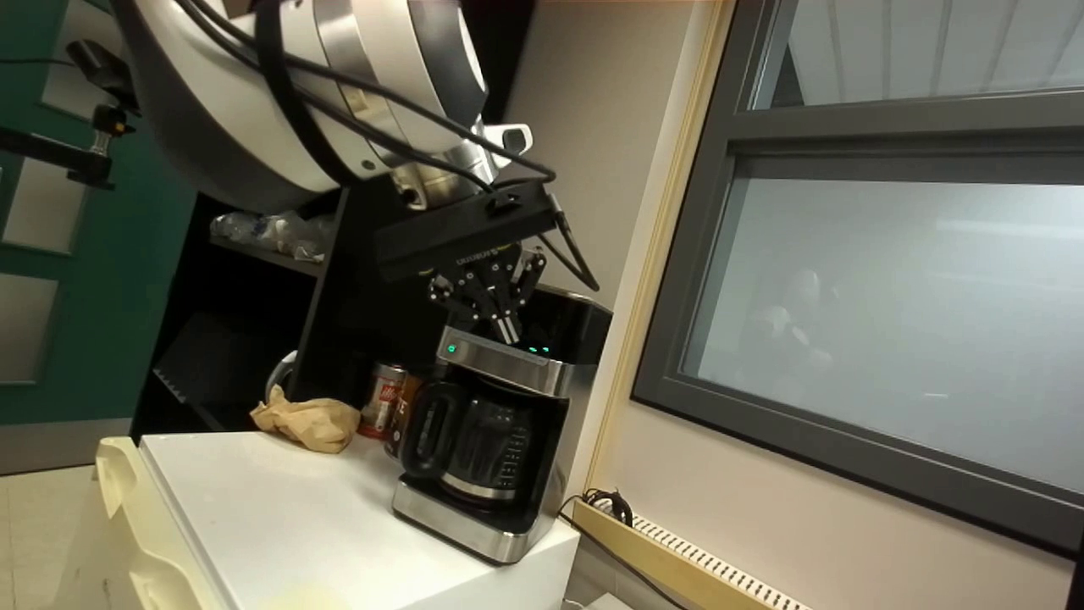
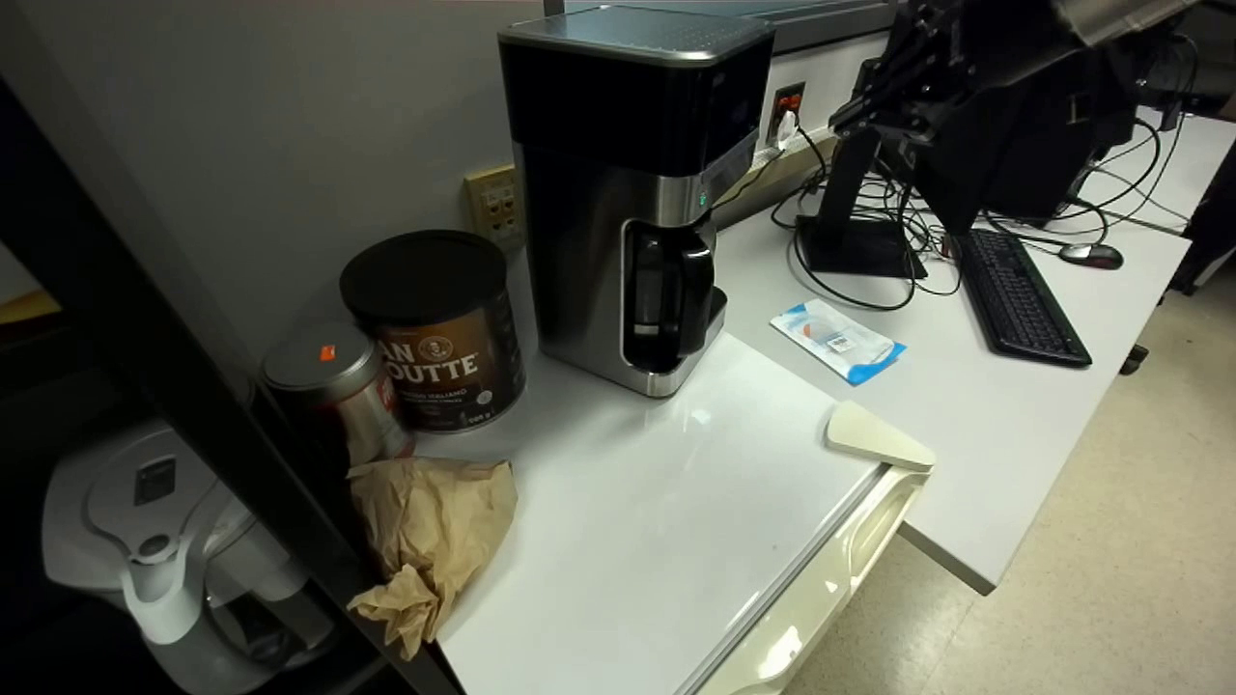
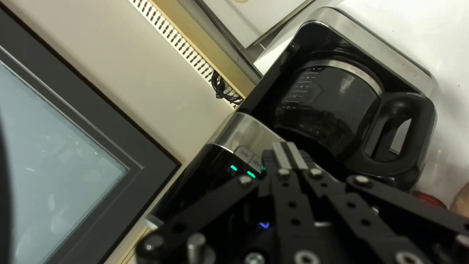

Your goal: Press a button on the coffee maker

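Note:
The black and silver coffee maker [image 1: 495, 360] stands on a white surface in both exterior views [image 2: 589, 251]. Its glass carafe [image 3: 326, 106] with a dark handle sits inside. Green lights glow on its top front panel. In the wrist view, silver buttons [image 3: 243, 154] lie along the panel edge, left of the fingertips. My gripper [image 3: 290, 156] is shut and empty, its two fingertips together. In an exterior view the fingertips [image 1: 507, 329] overlap the panel. In an exterior view the gripper [image 2: 842, 121] is shut in front of the coffee maker. The fingers hide part of the panel.
A red can [image 1: 383, 400], a large coffee tin [image 2: 449, 357] and crumpled brown paper [image 1: 309, 421] stand beside the coffee maker. A wall and window frame [image 1: 677, 296] are close on its far side. A monitor stand and keyboard [image 2: 1024, 299] are on the adjoining desk.

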`<state>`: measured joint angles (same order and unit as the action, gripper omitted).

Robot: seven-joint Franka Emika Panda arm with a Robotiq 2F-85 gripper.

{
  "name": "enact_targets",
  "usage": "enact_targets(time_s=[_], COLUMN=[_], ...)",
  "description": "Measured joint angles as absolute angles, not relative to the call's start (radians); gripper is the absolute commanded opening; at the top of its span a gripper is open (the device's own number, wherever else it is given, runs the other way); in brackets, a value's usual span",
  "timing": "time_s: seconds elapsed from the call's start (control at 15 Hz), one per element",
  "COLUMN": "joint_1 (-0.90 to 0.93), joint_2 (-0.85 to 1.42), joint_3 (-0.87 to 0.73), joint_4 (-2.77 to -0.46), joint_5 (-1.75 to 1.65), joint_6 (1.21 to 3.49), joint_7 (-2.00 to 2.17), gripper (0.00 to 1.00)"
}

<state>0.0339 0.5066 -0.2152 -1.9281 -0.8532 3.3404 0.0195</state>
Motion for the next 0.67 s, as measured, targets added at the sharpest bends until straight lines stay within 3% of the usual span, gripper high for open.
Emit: enact_targets(time_s=[0.67], joint_1=[0.040], joint_2=[0.637], joint_3=[-0.189], joint_4=[-1.800], joint_5=[-0.765], joint_6=[3.362], joint_7=[0.020], gripper=[0.01])
